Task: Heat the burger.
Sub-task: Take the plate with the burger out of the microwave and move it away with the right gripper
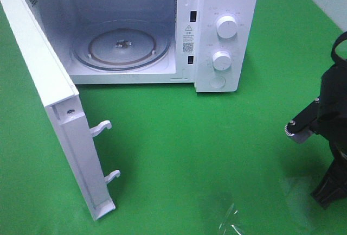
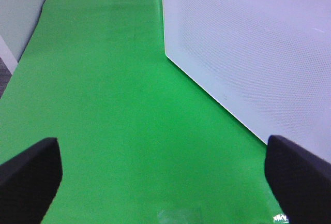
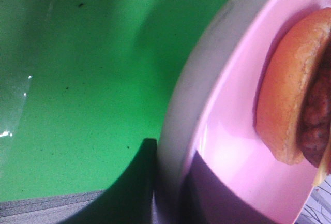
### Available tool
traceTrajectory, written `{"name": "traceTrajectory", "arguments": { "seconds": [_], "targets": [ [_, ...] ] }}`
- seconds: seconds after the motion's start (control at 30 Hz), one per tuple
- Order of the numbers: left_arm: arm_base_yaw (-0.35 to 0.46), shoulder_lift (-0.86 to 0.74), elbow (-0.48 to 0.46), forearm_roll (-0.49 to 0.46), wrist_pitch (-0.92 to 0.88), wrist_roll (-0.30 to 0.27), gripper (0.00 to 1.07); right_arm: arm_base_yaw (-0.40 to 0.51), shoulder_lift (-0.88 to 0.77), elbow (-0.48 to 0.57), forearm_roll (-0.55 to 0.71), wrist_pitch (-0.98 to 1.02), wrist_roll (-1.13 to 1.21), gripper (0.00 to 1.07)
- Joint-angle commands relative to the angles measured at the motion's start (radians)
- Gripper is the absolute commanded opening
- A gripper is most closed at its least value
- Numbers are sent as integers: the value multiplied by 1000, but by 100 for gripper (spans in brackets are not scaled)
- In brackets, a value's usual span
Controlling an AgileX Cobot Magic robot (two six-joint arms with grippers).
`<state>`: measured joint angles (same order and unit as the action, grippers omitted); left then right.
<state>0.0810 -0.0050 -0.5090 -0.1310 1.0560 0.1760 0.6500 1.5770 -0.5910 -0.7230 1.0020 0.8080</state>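
Burger (image 3: 289, 110) rests on the pink plate (image 3: 232, 131), whose rim the right claw (image 3: 155, 182) pinches; the left claw (image 2: 165, 182) hangs wide open beside the microwave (image 2: 248, 53).

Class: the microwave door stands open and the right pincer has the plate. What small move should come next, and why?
Probably carry the pink plate with the burger toward the open microwave: its turntable lies bare, the door is swung wide, and the right pincer appears closed on the plate's rim.
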Motion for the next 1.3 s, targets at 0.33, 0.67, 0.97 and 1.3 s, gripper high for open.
{"name": "traceTrajectory", "arguments": {
  "seconds": [0.33, 0.67, 0.97, 1.3],
  "targets": [
    [3, -20, 4, -2, -12, -5, 100, -5, 85, -3, -61, 10, 93, 0],
    [3, -20, 4, -2, -12, -5, 100, -5, 161, -3, -64, -53, 145, 0],
    [3, -20, 4, -2, -12, -5, 100, -5, 235, -4, -72, -111, 194, 5],
    [3, -20, 4, -2, -12, -5, 100, -5, 252, -8, -57, -141, 208, 38]
  ]
}}
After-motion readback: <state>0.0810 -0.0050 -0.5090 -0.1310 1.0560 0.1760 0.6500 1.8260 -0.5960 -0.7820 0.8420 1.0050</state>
